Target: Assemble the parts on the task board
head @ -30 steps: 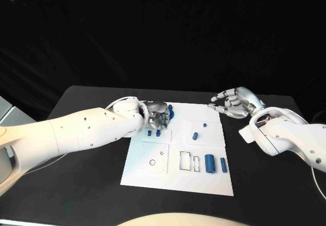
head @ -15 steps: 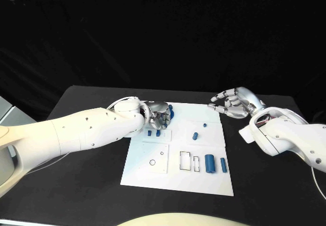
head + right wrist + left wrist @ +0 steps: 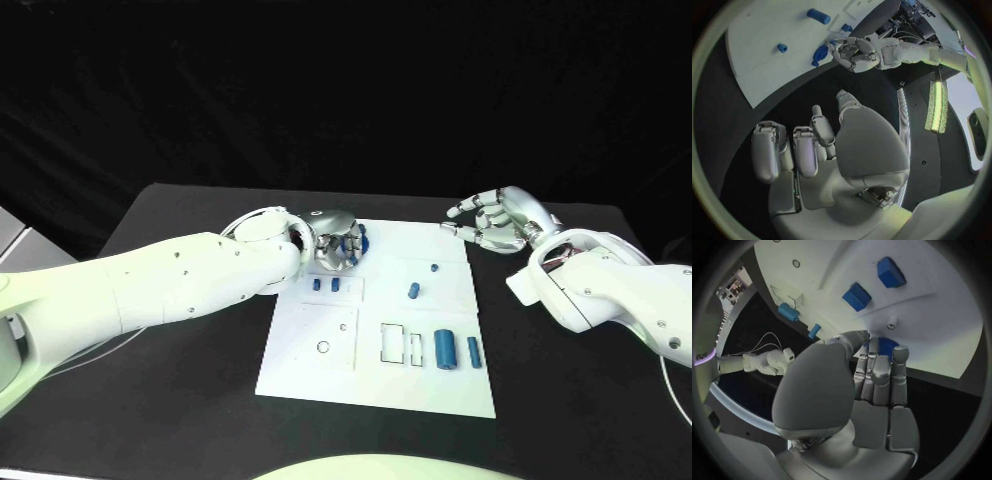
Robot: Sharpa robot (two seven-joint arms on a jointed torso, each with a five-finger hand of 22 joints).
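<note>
The left robot hand (image 3: 335, 248) hangs over the far left corner of the white board (image 3: 378, 375), its fingers (image 3: 879, 375) curled down together at a round, knobbed blue piece (image 3: 361, 238) that lies at the board's far edge; in the left wrist view the fingertips and thumb touch this blue piece (image 3: 886, 346), but whether they grip it or only rest on it I cannot tell. Just beside that hand, on the near side, two small blue blocks (image 3: 326, 284) stand side by side in an oblong raised panel of the board, and in the left wrist view they show as two blue cubes (image 3: 873, 284) with a small white peg (image 3: 891, 322) between them and the fingers. The right robot hand (image 3: 495, 220) hovers above the black tabletop (image 3: 188, 400) just off the board's far right corner, holding nothing, its fingers (image 3: 811, 147) bent loosely inward and apart from one another. Toward the middle of the board lie a tiny blue piece (image 3: 434, 267) and a short blue cylinder (image 3: 414, 290). Nearer the robot, a fat blue cylinder (image 3: 446, 347) and a slim blue bar (image 3: 473, 349) lie side by side close to the board's right edge, with two black-outlined rectangular slots (image 3: 402, 343) to their left and a small ring mark (image 3: 323, 346) on a second panel beyond those.
</note>
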